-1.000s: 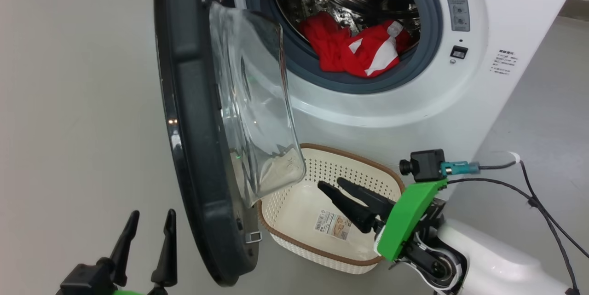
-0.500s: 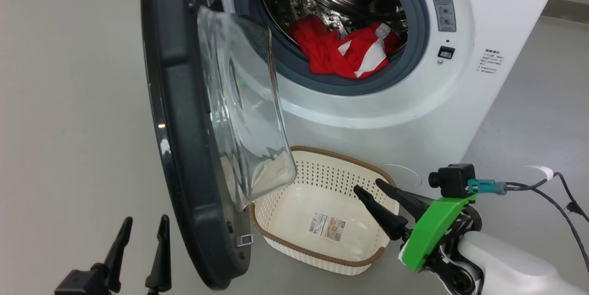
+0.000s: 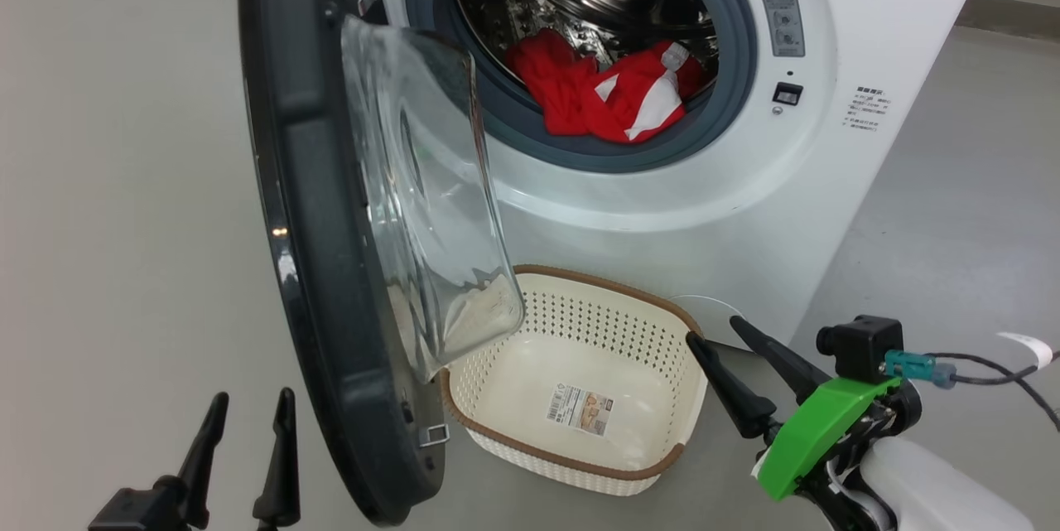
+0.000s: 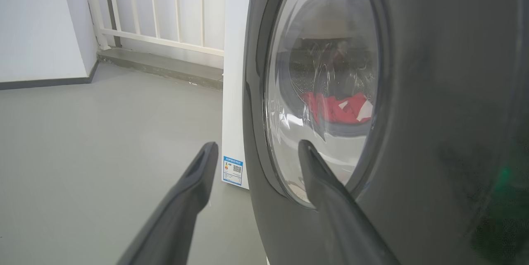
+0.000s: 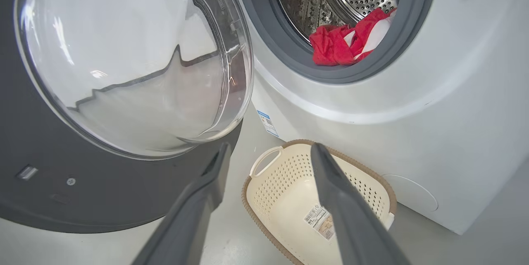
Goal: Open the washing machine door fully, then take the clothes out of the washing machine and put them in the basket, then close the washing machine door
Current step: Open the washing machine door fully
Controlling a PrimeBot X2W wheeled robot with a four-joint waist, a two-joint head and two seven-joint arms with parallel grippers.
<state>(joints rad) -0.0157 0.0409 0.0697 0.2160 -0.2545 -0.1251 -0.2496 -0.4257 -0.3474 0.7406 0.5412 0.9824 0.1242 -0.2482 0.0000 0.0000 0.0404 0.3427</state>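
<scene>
The white washing machine (image 3: 712,208) stands open, its black-rimmed door (image 3: 331,266) swung out towards me edge-on, glass bowl (image 3: 422,200) facing right. Red clothes (image 3: 609,96) with white panels lie at the drum's front lip, also seen as clothes (image 5: 351,41) and through the door glass as clothes (image 4: 339,108). The cream basket (image 3: 662,324) sits on the floor below the opening, holding just a paper label. My right gripper (image 3: 719,327) is open beside the basket's right rim, holding nothing. My left gripper (image 3: 252,398) is open at lower left, outside the door (image 4: 434,132).
Grey floor (image 3: 124,183) spreads to the left of the door. A dark cable (image 3: 985,365) runs from my right wrist at the right edge. A white railing (image 4: 165,8) and wall stand behind the machine in the left wrist view.
My right gripper has drawn back to the right and down, from over the basket's inside to beside its right rim. The head view has shifted; the left gripper stays low at left.
</scene>
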